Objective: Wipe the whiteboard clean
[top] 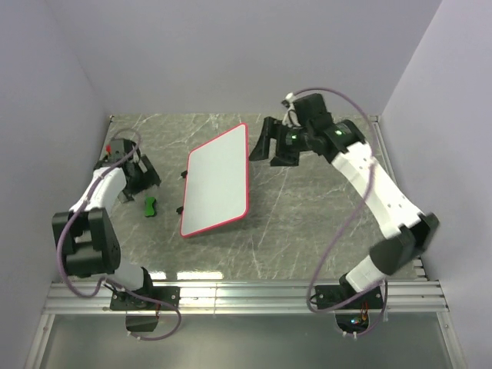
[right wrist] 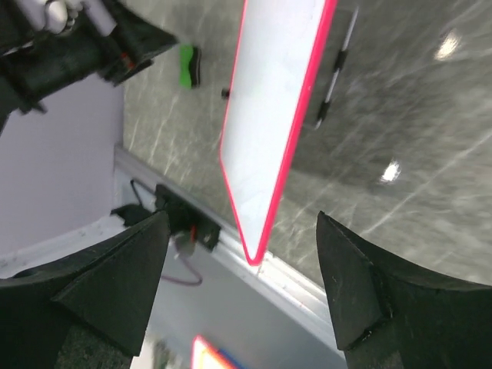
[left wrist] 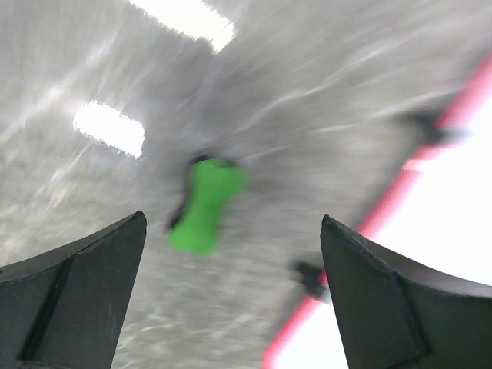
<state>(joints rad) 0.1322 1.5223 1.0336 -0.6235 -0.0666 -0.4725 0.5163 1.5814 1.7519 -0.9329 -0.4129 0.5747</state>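
Note:
The whiteboard (top: pixel 217 181) lies mid-table, a white rectangle with a thin red rim, and I see no marks on its face. A small green block (top: pixel 151 205) lies on the table left of it. My left gripper (top: pixel 144 174) hovers just behind the block, open and empty. In the left wrist view, blurred, the block (left wrist: pixel 206 204) lies ahead between the spread fingers (left wrist: pixel 92 269), with the whiteboard (left wrist: pixel 453 231) to the right. My right gripper (top: pixel 267 146) sits off the board's far right corner, open and empty. Its wrist view looks along the whiteboard (right wrist: pixel 273 115) toward the green block (right wrist: pixel 185 65).
Black feet (top: pixel 184 174) stick out from the board's left edge. A metal rail (top: pixel 246 296) runs along the table's near edge, holding both arm bases. Lilac walls close in the left, back and right sides. My left arm (right wrist: pixel 77 38) shows in the right wrist view.

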